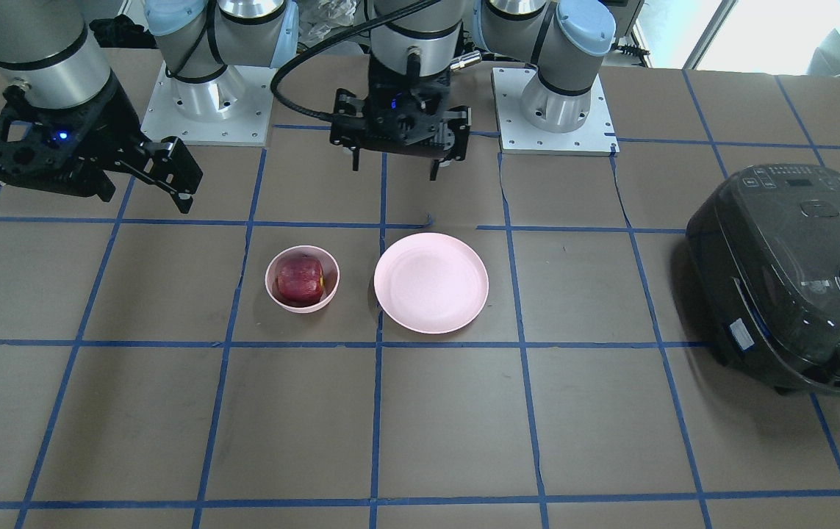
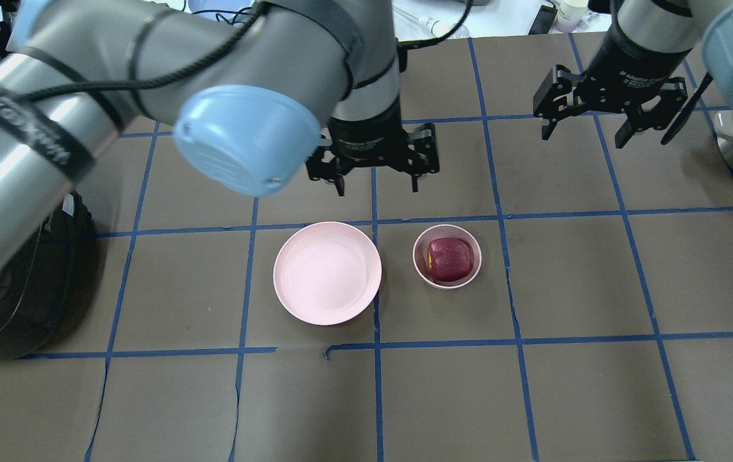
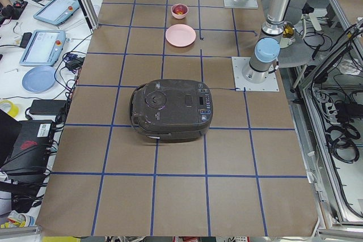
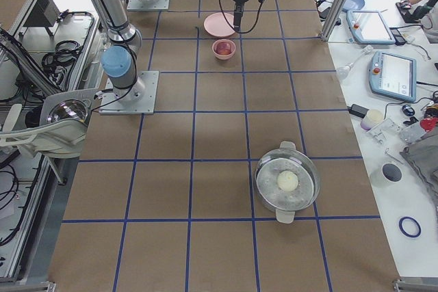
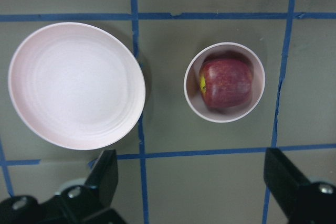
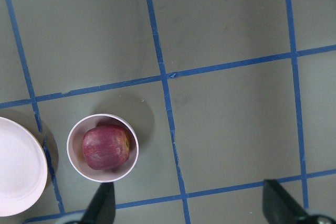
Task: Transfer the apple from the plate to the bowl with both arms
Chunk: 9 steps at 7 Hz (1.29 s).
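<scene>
The apple (image 2: 450, 258) sits inside the bowl (image 2: 447, 285), its yellowish patch turned toward the plate (image 2: 328, 273). The plate lies bare just beside the bowl, on the side of the left arm (image 2: 84, 96). The apple is blocky-round, so it shows no long axis worth aligning to. Both sets of fingers hang above the counter (image 2: 565, 385) about as far out from the robot as the dishes, so the apple lies below them. The left fingers (image 5: 105, 177) are spread wide with nothing between them, and their wrist camera looks down on plate and bowl together. The right fingers (image 6: 281, 200) are likewise spread and empty, off to the bowl's outer side. The left arm looks the nearer to the apple (it shows larger from that wrist), though the bowl is in the half of the right arm (image 2: 645, 32). I judge the transfer done, with no further grasp called for. Count: one apple, one bowl, one plate, two arms, plus one dark rice cooker (image 1: 794, 279) and one steel pot (image 4: 287, 181), both well apart from the dishes
</scene>
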Each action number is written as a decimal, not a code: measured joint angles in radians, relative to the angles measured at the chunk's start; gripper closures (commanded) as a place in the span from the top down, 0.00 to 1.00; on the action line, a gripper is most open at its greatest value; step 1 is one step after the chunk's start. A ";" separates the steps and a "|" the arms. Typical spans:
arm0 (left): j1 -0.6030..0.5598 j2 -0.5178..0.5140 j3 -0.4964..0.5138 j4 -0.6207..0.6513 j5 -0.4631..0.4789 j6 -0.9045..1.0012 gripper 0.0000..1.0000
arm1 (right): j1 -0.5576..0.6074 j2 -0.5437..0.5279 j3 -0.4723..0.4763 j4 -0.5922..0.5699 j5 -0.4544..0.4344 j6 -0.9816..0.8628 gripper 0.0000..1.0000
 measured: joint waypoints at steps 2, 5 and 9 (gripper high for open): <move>0.157 0.065 -0.005 -0.048 0.032 0.137 1.00 | 0.020 -0.007 -0.004 0.014 -0.004 0.027 1.00; 0.307 0.106 -0.060 -0.007 0.054 0.260 1.00 | 0.023 -0.014 -0.005 0.018 -0.008 0.031 1.00; 0.315 0.128 -0.094 0.016 0.056 0.269 1.00 | 0.022 -0.015 -0.005 0.018 -0.010 0.031 1.00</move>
